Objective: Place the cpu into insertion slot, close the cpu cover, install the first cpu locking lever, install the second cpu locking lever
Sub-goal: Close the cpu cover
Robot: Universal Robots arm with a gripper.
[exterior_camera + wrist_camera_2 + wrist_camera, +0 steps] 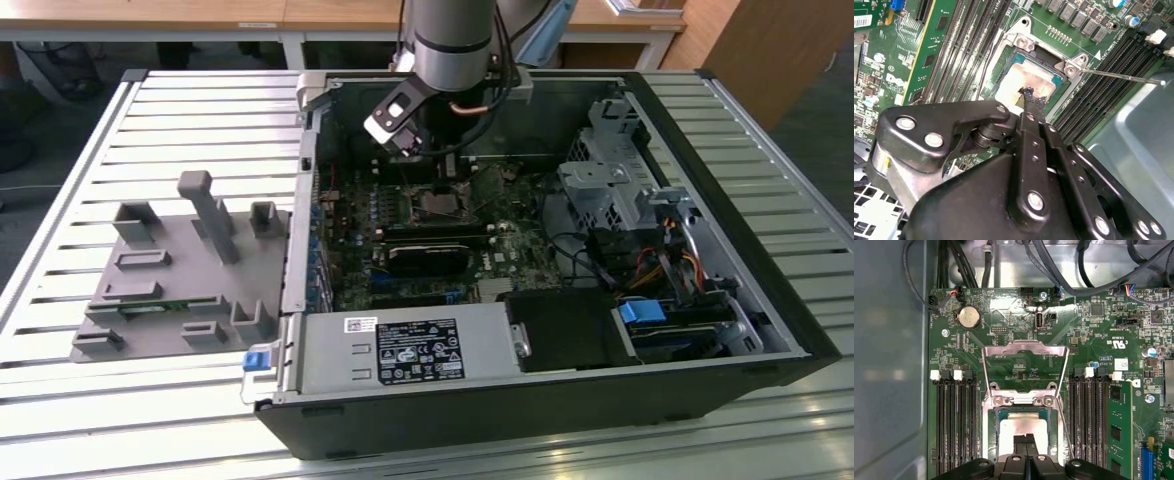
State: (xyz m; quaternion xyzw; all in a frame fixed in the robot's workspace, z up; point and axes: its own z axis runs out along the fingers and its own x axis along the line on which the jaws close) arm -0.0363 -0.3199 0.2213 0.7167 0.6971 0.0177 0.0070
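In the exterior view your gripper (pixel 424 162) stood low inside the open computer case (pixel 534 420), just over the insertion slot (pixel 438 205). In the second wrist view its claw was pressed together with nothing pinched, the tip on or just above the cpu (pixel 1021 80), which lay flat in the slot. I judge that only a light, straight push was good here, so the chip did not slide. In the first wrist view the cpu cover (pixel 1024 346) lay folded back open, and a locking lever (pixel 1064 427) was free beside the slot.
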